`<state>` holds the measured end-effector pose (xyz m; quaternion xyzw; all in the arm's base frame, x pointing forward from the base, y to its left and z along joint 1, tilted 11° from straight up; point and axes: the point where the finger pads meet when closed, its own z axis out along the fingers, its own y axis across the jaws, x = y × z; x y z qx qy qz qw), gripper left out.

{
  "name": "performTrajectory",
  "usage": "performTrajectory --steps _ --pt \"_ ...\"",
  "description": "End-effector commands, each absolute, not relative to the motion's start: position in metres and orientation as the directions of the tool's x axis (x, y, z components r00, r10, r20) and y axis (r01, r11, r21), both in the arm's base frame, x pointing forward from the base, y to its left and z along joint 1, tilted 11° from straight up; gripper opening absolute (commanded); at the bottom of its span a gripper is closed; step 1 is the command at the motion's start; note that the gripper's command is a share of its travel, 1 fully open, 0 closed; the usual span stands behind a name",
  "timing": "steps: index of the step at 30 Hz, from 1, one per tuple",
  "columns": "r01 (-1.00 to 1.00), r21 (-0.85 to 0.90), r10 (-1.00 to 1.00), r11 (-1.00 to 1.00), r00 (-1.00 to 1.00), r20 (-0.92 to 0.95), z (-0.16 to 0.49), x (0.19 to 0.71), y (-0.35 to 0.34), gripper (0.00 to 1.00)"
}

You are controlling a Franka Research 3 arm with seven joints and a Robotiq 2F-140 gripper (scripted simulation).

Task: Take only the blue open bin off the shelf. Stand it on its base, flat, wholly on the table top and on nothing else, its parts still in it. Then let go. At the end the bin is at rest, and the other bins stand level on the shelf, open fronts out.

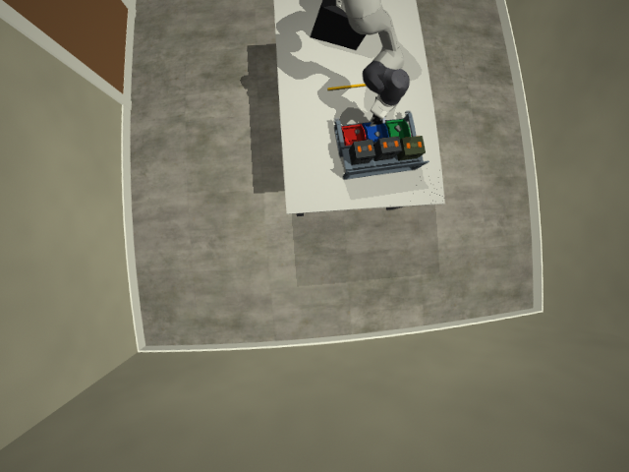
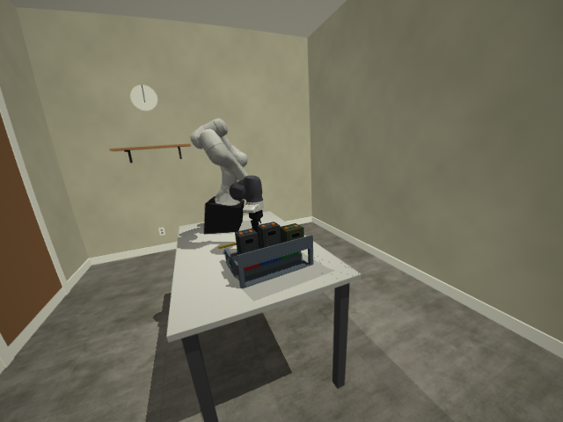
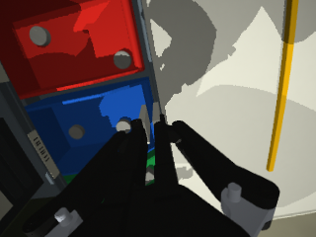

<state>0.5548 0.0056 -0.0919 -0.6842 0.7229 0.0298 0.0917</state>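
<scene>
The blue open bin (image 1: 370,134) (image 3: 123,101) sits in the middle of the grey shelf rack (image 1: 385,166) (image 2: 277,250), between the red bin (image 1: 349,134) (image 3: 69,54) and the green bin (image 1: 402,135) (image 3: 152,159). Two round grey parts show in the blue bin in the wrist view. My gripper (image 1: 376,121) (image 2: 255,225) (image 3: 151,112) points down at the blue bin's front and is shut on its thin front wall, one finger inside and one outside. The arm hides part of the front in the top view.
Three dark cases with orange marks, at left (image 1: 363,153) (image 2: 246,243), middle (image 1: 388,148) (image 2: 269,235) and right (image 1: 412,147) (image 2: 292,233), stand close behind the bins' fronts. A yellow bar (image 1: 345,87) (image 3: 281,99) lies on the table before the rack. A black box (image 1: 336,31) (image 2: 223,218) is near the arm's base.
</scene>
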Motion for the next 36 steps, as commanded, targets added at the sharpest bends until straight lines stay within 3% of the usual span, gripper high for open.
performTrajectory --steps 1,36 --pt "-0.995 -0.083 -0.984 0.062 -0.047 -0.173 -0.0918 0.5549 0.0056 0.00" --pt "-0.994 -0.081 -0.983 0.069 -0.054 -0.175 -0.0824 0.5535 0.0035 0.00"
